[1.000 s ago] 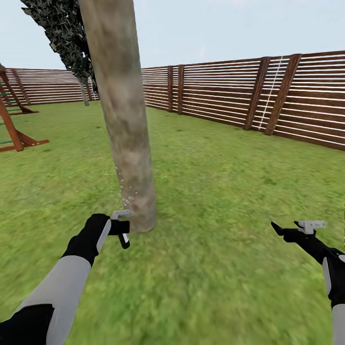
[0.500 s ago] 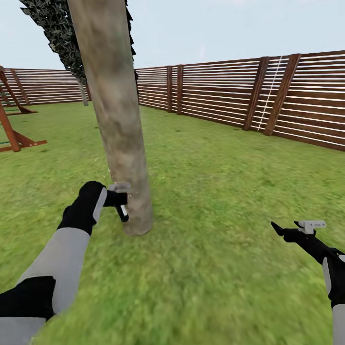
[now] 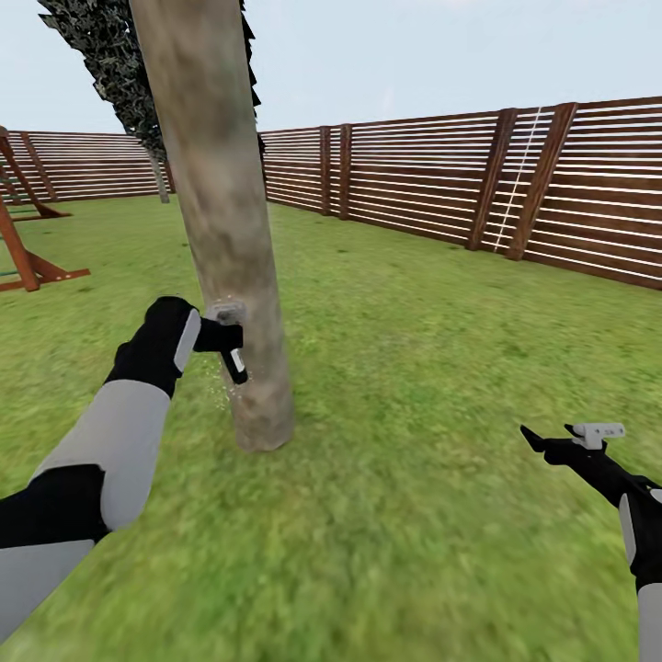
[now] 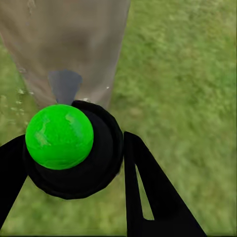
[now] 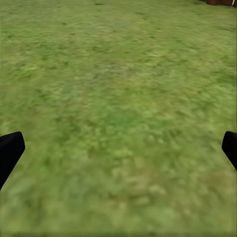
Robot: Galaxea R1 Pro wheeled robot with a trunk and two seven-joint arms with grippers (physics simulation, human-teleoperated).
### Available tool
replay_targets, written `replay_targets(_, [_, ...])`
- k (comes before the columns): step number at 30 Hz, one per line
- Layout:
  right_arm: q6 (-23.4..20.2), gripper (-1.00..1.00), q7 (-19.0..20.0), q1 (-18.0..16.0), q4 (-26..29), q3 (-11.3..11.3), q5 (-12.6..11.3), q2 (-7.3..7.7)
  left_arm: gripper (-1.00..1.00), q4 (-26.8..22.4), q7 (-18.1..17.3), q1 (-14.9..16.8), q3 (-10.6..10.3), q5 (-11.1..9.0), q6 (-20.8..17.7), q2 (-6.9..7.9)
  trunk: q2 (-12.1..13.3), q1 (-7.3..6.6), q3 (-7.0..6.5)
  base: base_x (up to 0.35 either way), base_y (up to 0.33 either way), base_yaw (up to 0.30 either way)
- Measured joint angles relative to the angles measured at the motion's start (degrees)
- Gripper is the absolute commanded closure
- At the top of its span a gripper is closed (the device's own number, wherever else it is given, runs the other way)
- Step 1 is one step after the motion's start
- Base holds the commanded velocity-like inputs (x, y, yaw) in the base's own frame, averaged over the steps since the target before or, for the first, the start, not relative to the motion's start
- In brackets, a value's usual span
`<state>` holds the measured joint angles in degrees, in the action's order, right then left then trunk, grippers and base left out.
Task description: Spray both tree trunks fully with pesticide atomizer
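Observation:
In the head view a thick, mottled grey-brown tree trunk (image 3: 225, 230) rises from the lawn just ahead. My left gripper (image 3: 232, 348) is shut on the pesticide atomizer (image 3: 226, 314), which is held close to the trunk's left side. Fine white pesticide specks (image 3: 219, 391) hang just below it. In the left wrist view the atomizer's green dot (image 4: 59, 136) sits on its dark body between my black fingers (image 4: 143, 197), its grey nozzle aimed at the trunk (image 4: 64, 39). My right gripper (image 3: 552, 446) hangs open low at the right, its fingertips (image 5: 10, 150) wide apart over bare grass.
A brown slatted fence (image 3: 460, 179) runs along the back and right. A wooden play frame (image 3: 28, 262) stands at the far left, and a dark columnar tree (image 3: 115, 74) rises behind the trunk. Open lawn (image 3: 414, 349) spreads to the right of the tree.
My left arm has lifted the atomizer up the trunk from near its base to about knee height. White specks show again below the sprayer. The right arm has not moved.

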<state>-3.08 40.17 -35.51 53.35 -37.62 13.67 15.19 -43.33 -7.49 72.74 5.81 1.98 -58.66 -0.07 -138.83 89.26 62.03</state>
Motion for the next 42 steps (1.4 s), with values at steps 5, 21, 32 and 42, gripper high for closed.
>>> replay_targets(5, [0.0,-1.0,0.0,0.0,0.0,0.01,-0.03,-0.01,1.0,0.18,-0.01,-6.08,-0.16,-0.22,0.6,-0.33,0.0,0.01,0.01,0.0,0.0,0.0])
replay_targets(21, [0.0,-1.0,0.0,0.0,-0.09,0.06,0.04,-0.07,1.0,26.64,6.8,-14.34,-0.09,-0.32,31.04,-0.63,0.0,0.0,0.0,0.0,0.0,0.0])
replay_targets(32, [0.0,-1.0,0.0,0.0,-0.02,0.01,0.04,-0.07,1.0,26.11,6.87,-15.24,0.06,-0.4,31.33,-0.72,0.0,0.0,0.0,0.0,-0.202,0.126])
replay_targets(42, [0.0,-1.0,0.0,0.0,0.0,0.01,0.04,-0.07,1.0,26.02,6.96,-15.22,0.17,-0.38,31.26,-0.63,0.0,0.0,0.0,0.042,-0.256,0.174])
